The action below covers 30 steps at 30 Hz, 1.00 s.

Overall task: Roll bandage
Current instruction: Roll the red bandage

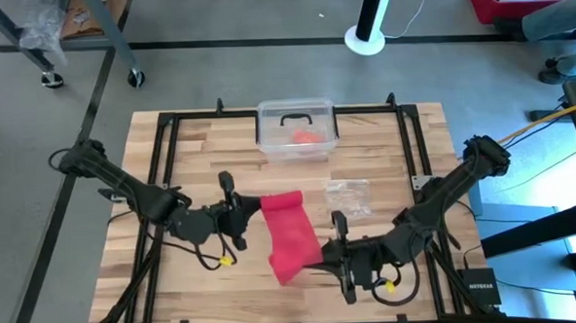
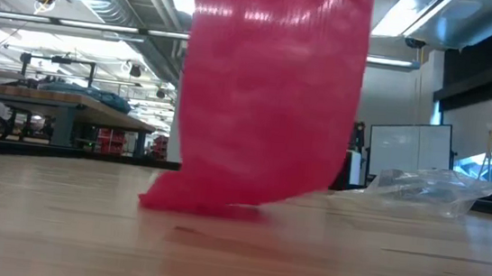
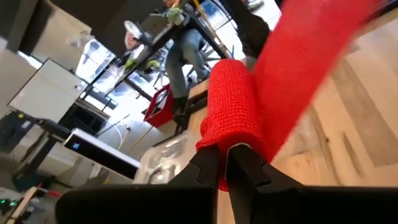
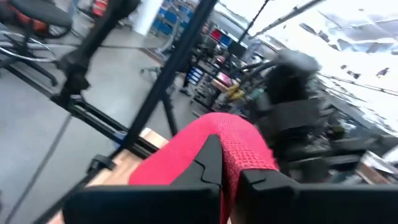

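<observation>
The bandage [image 1: 291, 234] hangs as a red band over the middle of the table [image 1: 176, 273], toward its front edge. I see my left gripper [image 1: 254, 210] clamped on one end and my right gripper [image 1: 312, 266] clamped on the other end, well above the wood.

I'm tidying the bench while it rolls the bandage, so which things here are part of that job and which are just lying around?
Part of the job:
- bandage, held between both arms
- left gripper, shut on one end
- right gripper, shut on the other end

Lying about:
- clear plastic bag
- clear bin with an orange-red lump inside
</observation>
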Available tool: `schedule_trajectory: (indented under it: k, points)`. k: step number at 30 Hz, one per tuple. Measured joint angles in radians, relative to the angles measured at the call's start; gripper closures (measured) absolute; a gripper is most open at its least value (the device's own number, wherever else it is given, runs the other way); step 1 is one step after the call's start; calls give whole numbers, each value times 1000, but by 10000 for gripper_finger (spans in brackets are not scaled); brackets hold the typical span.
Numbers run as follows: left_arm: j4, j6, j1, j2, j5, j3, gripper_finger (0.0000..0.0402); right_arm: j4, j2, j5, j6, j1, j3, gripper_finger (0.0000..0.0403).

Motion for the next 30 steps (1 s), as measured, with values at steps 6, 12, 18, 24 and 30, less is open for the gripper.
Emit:
schedule_trajectory:
  k: [6, 12, 18, 24, 30]
  points:
    - [121, 30, -34, 5, 0, -102, 398, -84, 0, 81, -67, -25, 135, 398]
    - [156, 26, -59, 62, -2, -106, 398, -85, 0, 66, -7, -108, 229, 398]
    - [258, 129, -57, 119, -5, -107, 398, -82, 0, 88, 110, -229, 242, 398]
    - [261, 128, -60, 122, -6, -107, 398, -147, 0, 136, 192, -343, 242, 398]
    - [258, 127, -71, 122, -7, -107, 398, -222, 0, 129, 255, -441, 243, 397]
